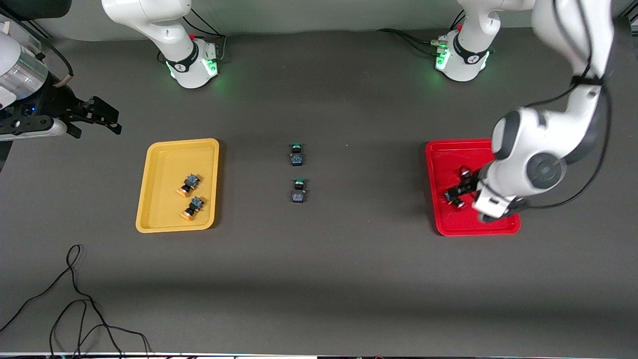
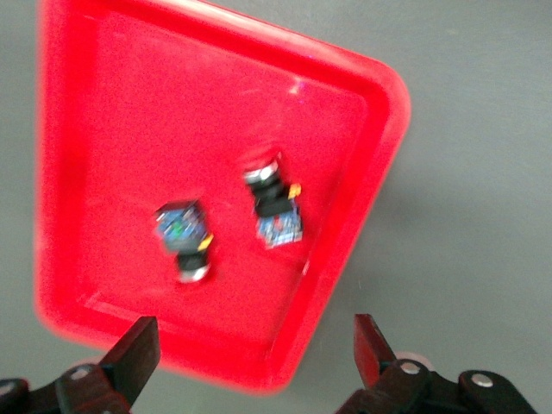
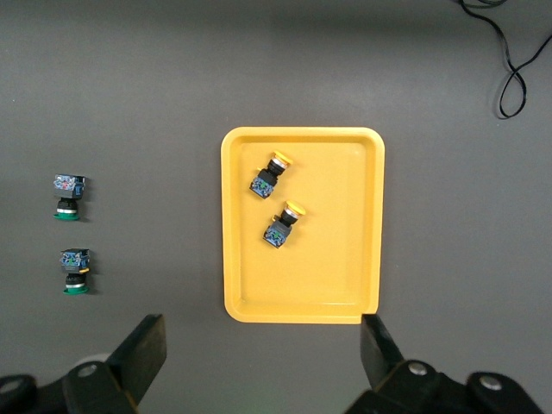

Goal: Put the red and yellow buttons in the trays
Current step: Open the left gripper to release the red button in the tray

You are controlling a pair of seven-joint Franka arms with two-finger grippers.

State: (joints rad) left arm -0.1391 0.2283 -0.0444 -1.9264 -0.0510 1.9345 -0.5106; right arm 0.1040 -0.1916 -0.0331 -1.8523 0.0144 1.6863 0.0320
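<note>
The red tray (image 1: 448,154) lies toward the left arm's end of the table and holds two red buttons (image 1: 465,173) (image 1: 455,199). My left gripper (image 1: 466,188) hovers over this tray, open and empty. In the left wrist view the tray (image 2: 129,112) shows both buttons (image 2: 184,239) (image 2: 274,205), with my left gripper (image 2: 254,332) above the tray's edge. The yellow tray (image 1: 164,159) holds two yellow buttons (image 1: 188,184) (image 1: 193,208). My right gripper (image 1: 102,115) waits, open and empty, over the table past the yellow tray. The right wrist view shows my right gripper (image 3: 263,332), the yellow tray (image 3: 336,276) and both yellow buttons (image 3: 270,176) (image 3: 285,224).
Two green-capped buttons (image 1: 297,153) (image 1: 298,191) lie on the table midway between the trays; they also show in the right wrist view (image 3: 68,197) (image 3: 75,271). A black cable (image 1: 75,299) loops on the table nearer the front camera, toward the right arm's end.
</note>
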